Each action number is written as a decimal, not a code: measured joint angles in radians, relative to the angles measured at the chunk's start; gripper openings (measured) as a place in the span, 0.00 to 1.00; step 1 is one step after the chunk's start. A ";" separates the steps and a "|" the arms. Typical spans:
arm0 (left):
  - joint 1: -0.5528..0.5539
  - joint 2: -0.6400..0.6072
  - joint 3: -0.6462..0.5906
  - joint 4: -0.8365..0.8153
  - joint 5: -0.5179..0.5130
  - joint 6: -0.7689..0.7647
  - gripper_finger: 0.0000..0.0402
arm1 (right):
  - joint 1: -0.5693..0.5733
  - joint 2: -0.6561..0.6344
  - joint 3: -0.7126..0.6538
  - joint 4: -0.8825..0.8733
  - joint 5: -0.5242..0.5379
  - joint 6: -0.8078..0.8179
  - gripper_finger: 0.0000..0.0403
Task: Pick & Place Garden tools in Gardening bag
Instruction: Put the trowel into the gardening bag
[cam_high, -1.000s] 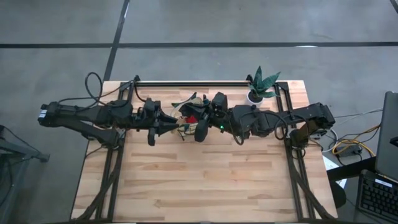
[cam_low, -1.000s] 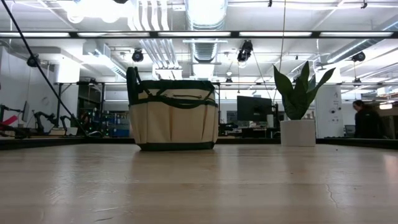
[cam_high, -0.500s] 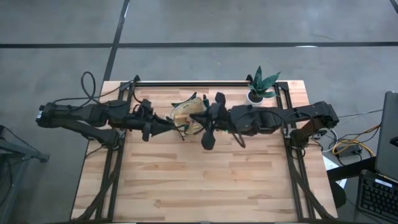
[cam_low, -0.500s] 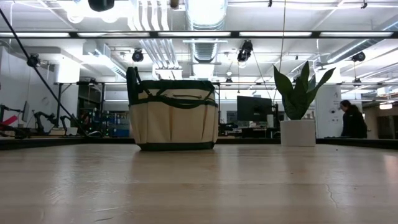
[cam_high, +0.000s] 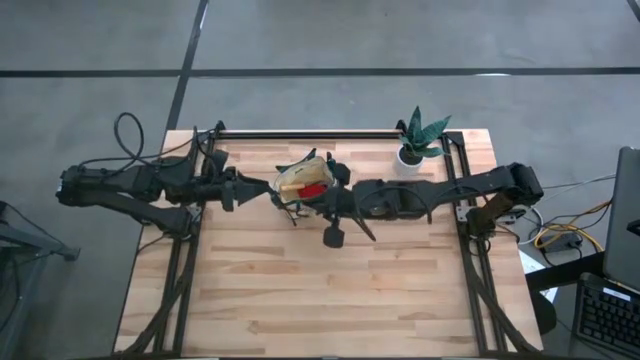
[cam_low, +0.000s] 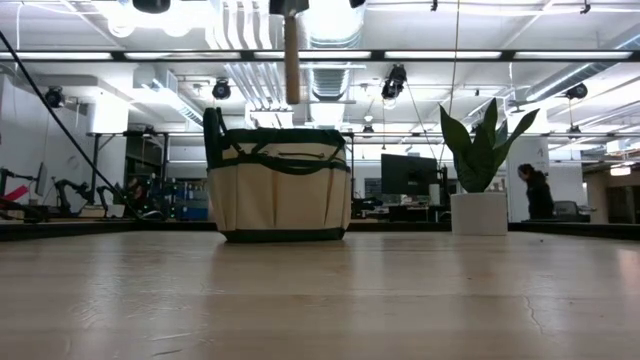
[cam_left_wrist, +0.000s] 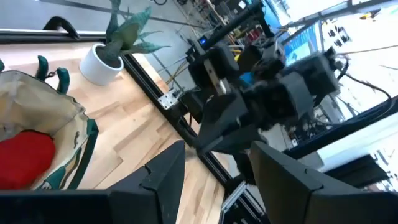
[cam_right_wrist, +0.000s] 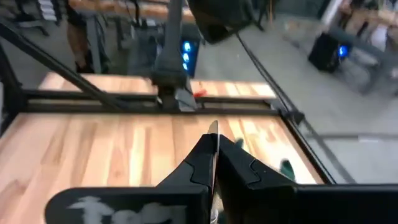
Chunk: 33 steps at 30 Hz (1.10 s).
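The tan gardening bag (cam_high: 300, 178) with dark trim stands on its base at the table's far middle; it also shows in the low view (cam_low: 279, 185) and the left wrist view (cam_left_wrist: 37, 124). A red chunky piece (cam_high: 313, 189) lies inside it. My right gripper (cam_high: 322, 197) reaches over the bag from the right and is shut on a wooden-handled trowel. The trowel's handle (cam_low: 291, 60) hangs above the bag's opening. My left gripper (cam_high: 262, 189) is open and empty, just left of the bag. The other tools are hidden. My right gripper pinches the trowel's thin metal blade (cam_right_wrist: 213, 132) between its two fingers, with the blade's edge showing between them. The fingers come from the table's right side. The trowel is lifted clear, and its wooden handle (cam_low: 291, 85) hangs straight down above the bag.
A green plant in a white pot (cam_high: 418, 140) stands at the far right of the table, right of the bag (cam_low: 480, 170). Dark frame rails (cam_high: 310, 133) run along the far edge and both sides. Bare wood (cam_high: 330, 290) lies on the near half. A person (cam_low: 530, 190) walks in the room behind.
My left gripper has drawn back toward the table's left edge, away from the bag. My right arm has come down lower over the bag and rolled at the wrist. The trowel's wooden handle has come down into the low view above the bag.
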 joint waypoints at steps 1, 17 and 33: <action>0.000 0.000 0.000 0.001 -0.004 -0.004 0.46 | -0.004 0.000 -0.029 0.051 -0.001 -0.012 0.02; 0.000 0.001 0.002 0.003 -0.005 -0.071 0.46 | -0.122 -0.007 -0.301 0.354 0.007 -0.068 0.02; 0.000 0.004 0.000 0.002 -0.006 -0.054 0.46 | -0.138 0.006 -0.330 0.387 -0.001 -0.080 0.02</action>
